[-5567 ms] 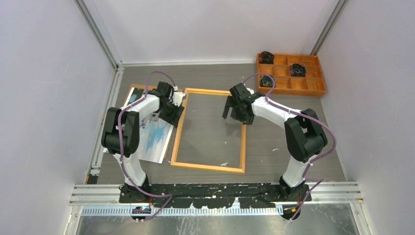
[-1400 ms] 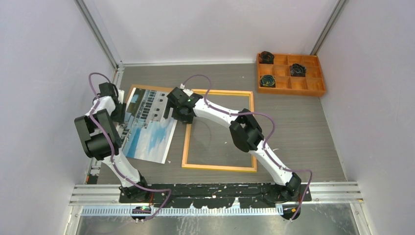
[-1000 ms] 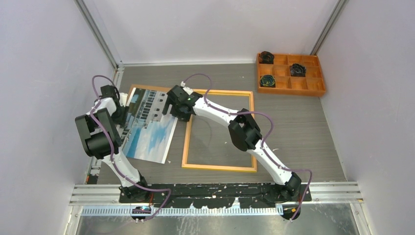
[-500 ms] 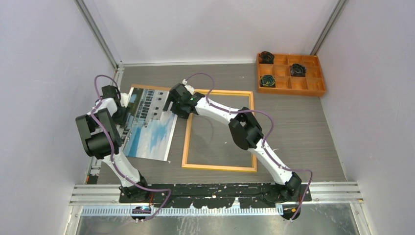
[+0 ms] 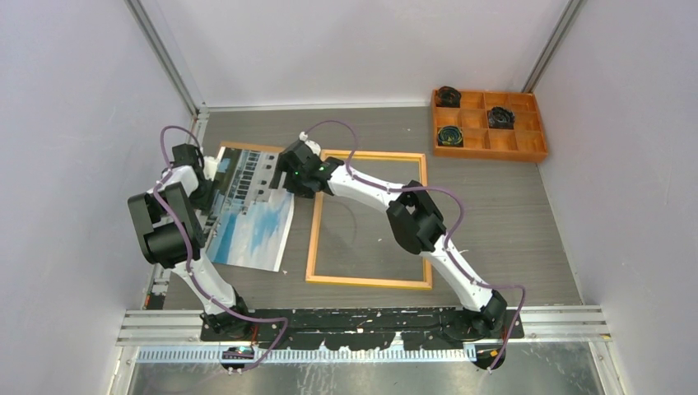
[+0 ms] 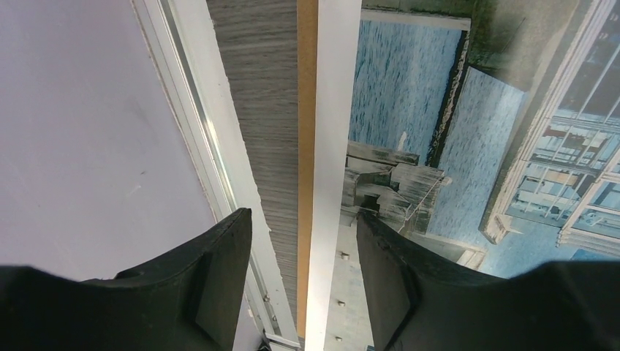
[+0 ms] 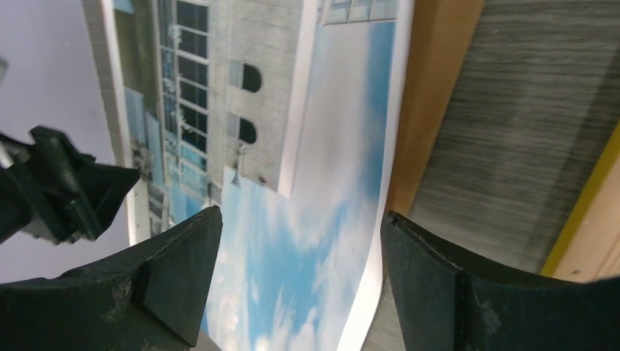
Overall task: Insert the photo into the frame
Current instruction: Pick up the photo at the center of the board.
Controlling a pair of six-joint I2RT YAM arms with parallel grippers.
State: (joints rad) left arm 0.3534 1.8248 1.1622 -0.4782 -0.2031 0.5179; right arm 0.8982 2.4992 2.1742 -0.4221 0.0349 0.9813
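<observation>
The photo [image 5: 251,222], a white building under blue sky, lies face up on the left of the table, resting on a brown backing board [image 6: 307,110]. The frame [image 5: 313,247], a wood-coloured rectangle, lies just right of it, its yellow edge [image 7: 585,219] showing in the right wrist view. My left gripper [image 6: 303,281] is open astride the photo's left white margin [image 6: 333,146]. My right gripper [image 7: 300,274] is open over the photo's right edge [image 7: 387,190], which curls slightly above the board [image 7: 431,95]. Neither gripper holds anything.
An orange compartment tray [image 5: 527,132] with dark coils stands at the back right. A white metal rail [image 6: 205,110] and the enclosure wall [image 6: 80,131] run close beside my left gripper [image 5: 206,183]. My right arm [image 5: 387,197] stretches across the frame's opening.
My right gripper has edged left over the photo's upper right edge and its jaws have narrowed slightly. The left gripper has moved left and turned.
</observation>
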